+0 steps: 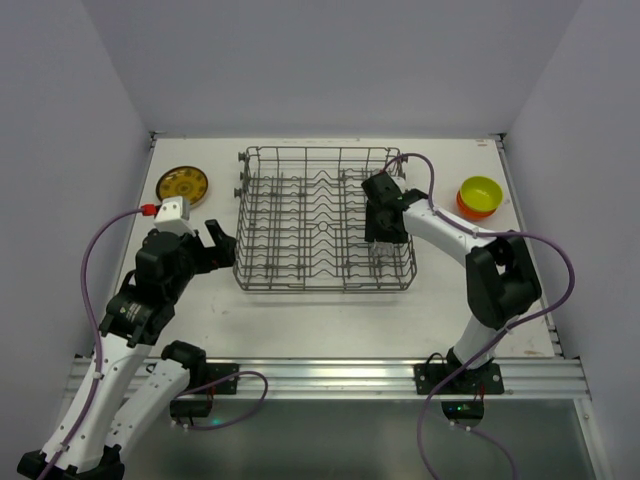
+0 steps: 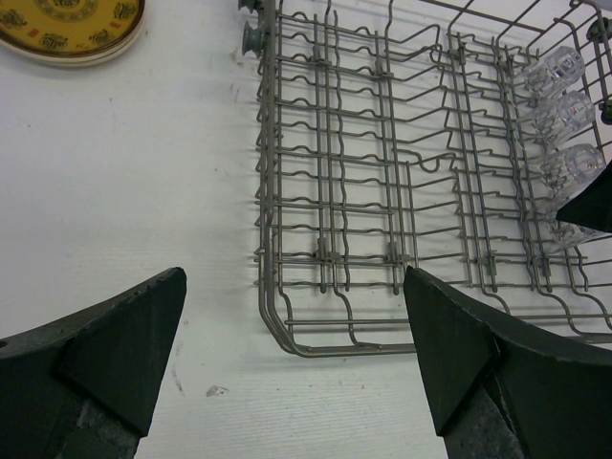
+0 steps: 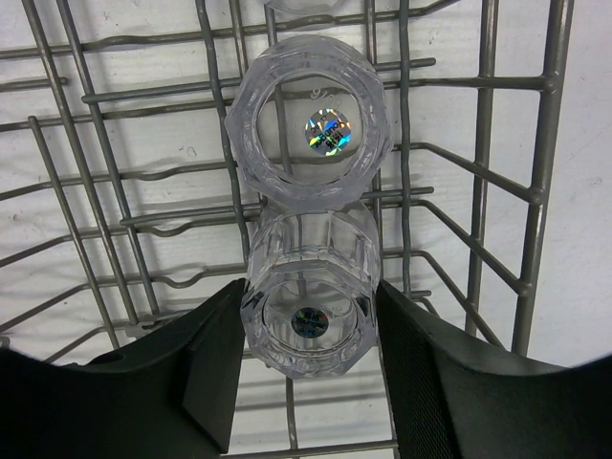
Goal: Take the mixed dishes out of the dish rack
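The grey wire dish rack (image 1: 300,288) stands mid-table. Several clear glasses (image 2: 572,113) stand in its right row. My right gripper (image 1: 385,243) reaches into that row, and its jaws press both sides of the nearest clear glass (image 3: 308,306). A second glass (image 3: 311,129) stands just behind it. My left gripper (image 1: 222,248) is open and empty above the table, left of the rack's near corner (image 2: 287,335). The patterned plates (image 1: 183,185) lie stacked at the far left and also show in the left wrist view (image 2: 72,24). A yellow-green bowl (image 1: 481,189) sits nested in an orange bowl (image 1: 465,208) at the far right.
The rack's upright tines (image 2: 330,258) and side wires (image 3: 483,143) stand close around the glasses. White walls close in the table at the back and on both sides. Purple cables loop off both arms.
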Robot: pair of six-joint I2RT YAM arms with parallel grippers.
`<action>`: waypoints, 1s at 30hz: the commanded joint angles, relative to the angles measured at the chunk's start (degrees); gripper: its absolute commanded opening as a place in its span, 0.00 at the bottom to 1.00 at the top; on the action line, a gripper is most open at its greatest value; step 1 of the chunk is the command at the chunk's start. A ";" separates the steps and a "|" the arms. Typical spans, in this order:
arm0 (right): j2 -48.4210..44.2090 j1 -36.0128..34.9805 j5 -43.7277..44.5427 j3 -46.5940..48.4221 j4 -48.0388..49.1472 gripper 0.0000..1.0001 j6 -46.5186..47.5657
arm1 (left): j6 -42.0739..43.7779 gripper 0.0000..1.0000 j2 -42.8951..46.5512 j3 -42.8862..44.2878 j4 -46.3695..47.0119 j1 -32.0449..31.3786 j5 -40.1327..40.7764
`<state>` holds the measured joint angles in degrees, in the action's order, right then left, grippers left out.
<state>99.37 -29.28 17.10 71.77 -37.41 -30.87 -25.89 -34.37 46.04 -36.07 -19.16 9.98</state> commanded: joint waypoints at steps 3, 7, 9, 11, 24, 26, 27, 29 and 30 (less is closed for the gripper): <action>-2.25 -0.69 3.11 0.74 -1.35 0.52 -1.73 | 0.84 1.00 0.71 -0.34 2.68 -0.18 0.13; -2.95 -0.96 3.11 1.01 -1.88 0.46 -1.56 | 0.84 1.00 0.62 -0.43 2.76 -0.18 0.04; -3.13 -0.96 3.20 1.09 -2.05 0.42 -1.56 | 0.84 1.00 0.62 -0.34 2.76 -0.18 0.04; -3.48 -1.04 3.37 1.27 -2.40 0.40 -1.65 | 0.84 1.00 0.71 -0.34 2.76 -0.18 0.04; -10.15 -1.57 1.62 1.97 -4.60 0.39 -1.30 | 0.84 1.00 0.88 -0.43 2.76 -0.18 0.04; -11.39 -1.57 1.18 2.06 -4.87 0.38 -1.21 | 0.84 1.00 0.88 -0.43 2.68 -0.09 -0.05; -12.79 -1.57 0.92 1.97 -4.87 0.38 -1.03 | 0.84 1.00 0.88 -0.43 2.76 -0.18 -0.05; -14.81 -1.57 -2.06 1.28 -3.21 0.38 -0.59 | 0.84 1.00 1.06 -0.34 2.76 -0.18 -0.13; -15.95 -1.57 -4.07 0.75 -1.63 0.38 0.63 | 0.84 1.00 1.23 -0.34 2.76 -0.09 -0.22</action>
<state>88.38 -30.48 16.86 71.79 -41.82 -31.31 -25.89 -33.80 46.02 -36.05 -19.16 9.98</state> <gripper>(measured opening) 0.545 0.997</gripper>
